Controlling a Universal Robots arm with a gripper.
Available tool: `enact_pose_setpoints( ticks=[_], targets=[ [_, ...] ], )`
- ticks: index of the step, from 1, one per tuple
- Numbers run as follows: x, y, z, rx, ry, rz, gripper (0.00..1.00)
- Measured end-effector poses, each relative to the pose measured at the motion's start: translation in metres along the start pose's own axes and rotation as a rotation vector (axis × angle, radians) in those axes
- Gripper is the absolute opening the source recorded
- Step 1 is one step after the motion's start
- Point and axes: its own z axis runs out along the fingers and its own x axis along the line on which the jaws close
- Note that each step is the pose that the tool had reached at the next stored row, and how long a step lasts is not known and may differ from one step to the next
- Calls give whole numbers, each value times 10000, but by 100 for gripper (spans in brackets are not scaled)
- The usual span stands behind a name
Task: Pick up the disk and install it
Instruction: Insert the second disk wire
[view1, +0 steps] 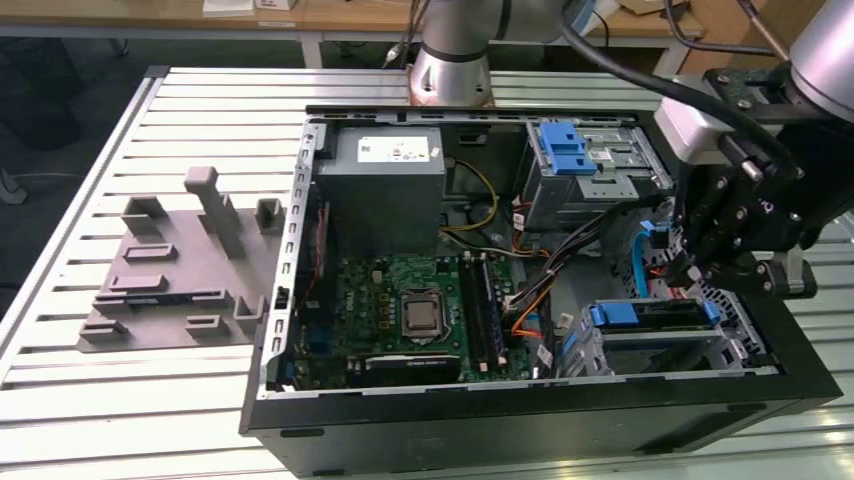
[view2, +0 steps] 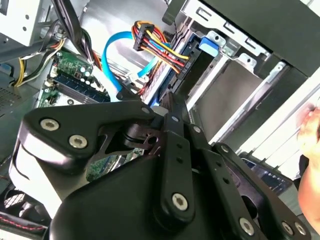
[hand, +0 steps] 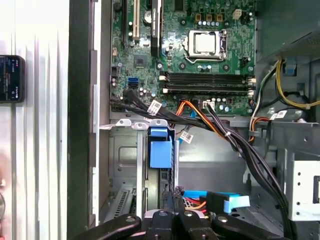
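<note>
In the exterior view the gripper hangs inside the open computer case, above the lower drive cage. The disk appears seated edge-on in that cage in the first wrist view, the fingers seemingly closed against its edge.

Lab: opened computer case on slatted table.

Slatted metal surface carries open black PC case at approx. 4 o'clock in the exterior view; grey moulded fixture at 9 o'clock; robot base at 12.
</note>
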Motion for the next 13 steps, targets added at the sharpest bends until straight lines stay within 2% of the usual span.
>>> enact_pose_setpoints(
  ticks=[3,7,13],
  targets=[
    [-1,13,-23,0,-7,0,11],
    [1,80,-25,-1,-41,0,11],
    [-3,88,-64,-12,-48,-5,11]
  ],
)
